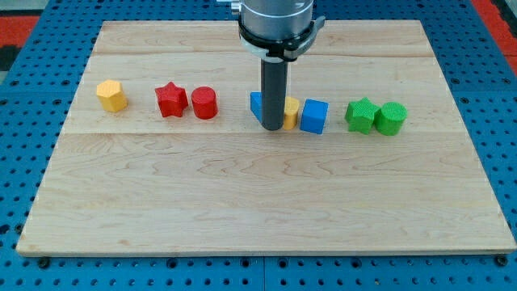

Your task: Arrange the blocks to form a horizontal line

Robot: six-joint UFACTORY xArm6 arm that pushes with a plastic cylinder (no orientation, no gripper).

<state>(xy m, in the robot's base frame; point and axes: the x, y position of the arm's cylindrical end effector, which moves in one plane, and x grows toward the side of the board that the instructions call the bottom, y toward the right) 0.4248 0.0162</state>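
Item 1, desk [266,202]: pale wooden board on a blue perforated base. It bears eight blocks in a rough row across its upper half. No container is on it; every block lies bare on the wood.

Item 2, my tip [272,128]: lower end of a straight dark rod hanging from a grey collar at the view's top. I carry no hand, so there is nothing to open, close or hold. The tip stands in the middle of the row.

Item 3, blue block [256,105]: just to the view's left of my tip, partly hidden behind the rod; shape unclear.

Item 4, yellow block [291,114]: just to the view's right of my tip, mostly hidden; shape unclear.

Item 5, blue cube [314,116]: right of the tip, touching the hidden yellow block.

Item 6, green star [361,115] and green cylinder [391,119]: further right of the tip, touching each other, apart from the blue cube.

Item 7, red cylinder [204,103] and red star [171,100]: left of the tip, just beside each other.

Item 8, yellow hexagonal block [111,95]: furthest left of the tip, well apart from the red pair.
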